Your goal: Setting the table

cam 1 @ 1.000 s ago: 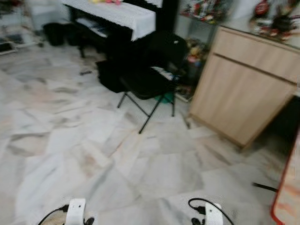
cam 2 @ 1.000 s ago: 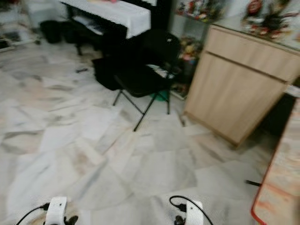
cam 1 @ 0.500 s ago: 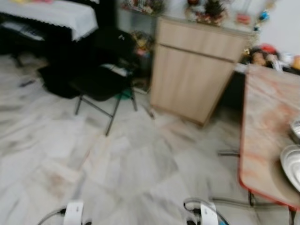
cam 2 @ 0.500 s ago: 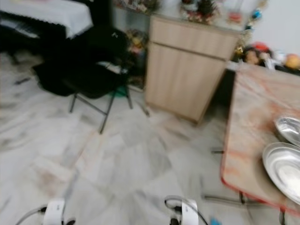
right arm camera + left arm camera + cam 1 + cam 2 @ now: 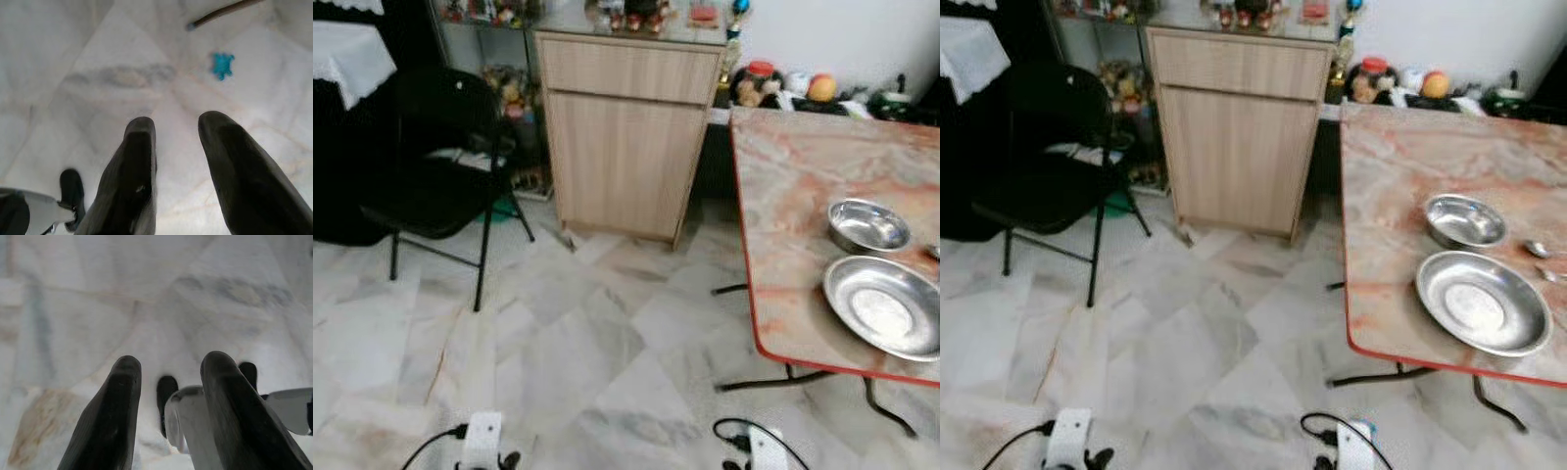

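Note:
A marble-patterned table [image 5: 803, 186] with a red edge stands at the right. On it lie a large steel plate [image 5: 884, 305] near the front edge and a smaller steel bowl [image 5: 867, 224] behind it. A spoon [image 5: 1536, 249] lies further right. Both arms hang low over the marble floor, well short of the table. My left gripper [image 5: 168, 377] is open with nothing between its fingers. My right gripper [image 5: 176, 132] is open too, above bare floor.
A light wooden cabinet [image 5: 626, 147] stands against the far wall, with ornaments on top. A black folding chair [image 5: 435, 176] is at the left. Table legs [image 5: 773, 377] reach onto the floor. A small teal scrap [image 5: 222, 64] lies on the tiles.
The camera has swung right: the chair and cabinet slid left, and the table with its plate and bowl came into view. The picture is now sharper.

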`<state>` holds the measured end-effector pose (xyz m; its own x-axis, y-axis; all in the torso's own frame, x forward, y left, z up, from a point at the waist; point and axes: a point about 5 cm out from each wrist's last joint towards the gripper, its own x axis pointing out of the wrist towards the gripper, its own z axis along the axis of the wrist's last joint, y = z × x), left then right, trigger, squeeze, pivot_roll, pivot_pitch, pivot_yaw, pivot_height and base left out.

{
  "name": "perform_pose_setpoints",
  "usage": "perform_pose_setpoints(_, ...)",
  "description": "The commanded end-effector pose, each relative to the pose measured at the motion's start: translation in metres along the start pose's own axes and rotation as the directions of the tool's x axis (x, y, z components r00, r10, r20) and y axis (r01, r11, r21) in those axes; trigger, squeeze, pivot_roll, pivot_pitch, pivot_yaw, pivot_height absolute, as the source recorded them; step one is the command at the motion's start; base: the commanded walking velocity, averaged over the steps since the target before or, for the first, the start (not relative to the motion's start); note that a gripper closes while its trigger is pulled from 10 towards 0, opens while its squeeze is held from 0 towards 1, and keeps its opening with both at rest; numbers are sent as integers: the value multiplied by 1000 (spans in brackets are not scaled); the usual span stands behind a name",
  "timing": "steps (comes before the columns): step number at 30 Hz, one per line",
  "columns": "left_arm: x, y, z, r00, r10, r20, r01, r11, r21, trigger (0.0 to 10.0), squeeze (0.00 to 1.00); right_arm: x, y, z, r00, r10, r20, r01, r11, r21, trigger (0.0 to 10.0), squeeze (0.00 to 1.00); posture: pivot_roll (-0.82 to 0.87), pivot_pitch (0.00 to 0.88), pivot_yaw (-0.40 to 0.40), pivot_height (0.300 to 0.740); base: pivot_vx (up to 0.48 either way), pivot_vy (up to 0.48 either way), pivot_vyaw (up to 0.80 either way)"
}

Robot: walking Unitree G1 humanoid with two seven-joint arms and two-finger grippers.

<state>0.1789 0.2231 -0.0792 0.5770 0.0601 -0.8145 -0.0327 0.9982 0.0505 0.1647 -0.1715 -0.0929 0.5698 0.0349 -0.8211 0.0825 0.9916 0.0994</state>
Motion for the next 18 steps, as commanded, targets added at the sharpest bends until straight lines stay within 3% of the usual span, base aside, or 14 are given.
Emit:
perform_pose_setpoints(1, 0, -2, -2, 1000, -1, -10, 1, 1000, -4, 10000, 0, -1, -2, -3, 1000, -6, -14, 6, 1000, -2, 10000, 0, 124, 0, -51, 740, 0, 0, -769)
perform_pose_setpoints(11, 0, -2, -1, 1000, -2, -8, 2, 1000, -7, 10000, 0, 0, 0, -2, 1000, -3, -13, 3, 1000, -13, 10000, 0, 126, 0, -49, 740, 0, 0, -753)
perform_pose_setpoints(18, 1, -3, -1, 1000, -5, -15, 5, 1000, 12, 10000, 0, -1, -1, -3, 1000, -4, -12, 4, 1000, -28, 10000, 0, 126, 0, -48, 740, 0, 0, -114)
